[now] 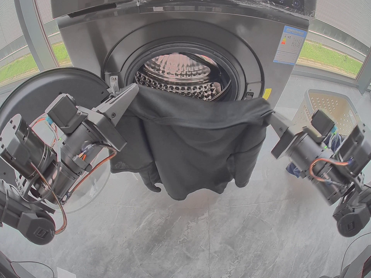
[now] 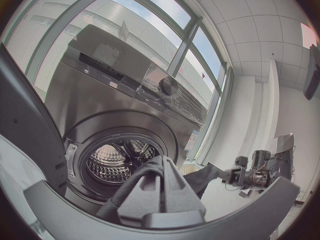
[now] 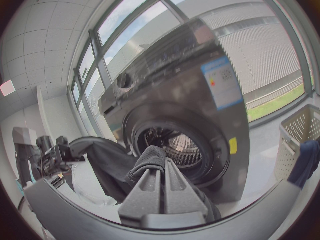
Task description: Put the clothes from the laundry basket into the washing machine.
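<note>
Left gripper (image 1: 129, 93): fingers clamped on one upper corner of the black garment (image 1: 193, 143). Right gripper (image 1: 271, 117): fingers clamped on the opposite corner. The garment hangs spread between both grippers, just before the washing machine (image 1: 216, 31) opening. The laundry basket (image 1: 328, 103) stands beyond the right gripper, with a blue garment (image 3: 306, 160) over its rim.

The garment (image 1: 193, 143) hangs between the left gripper (image 1: 131, 91) and the right gripper (image 1: 269, 116), just before the washing machine (image 1: 185, 31). Its door (image 1: 46, 89) stands left, the laundry basket (image 1: 328, 105) right.
</note>
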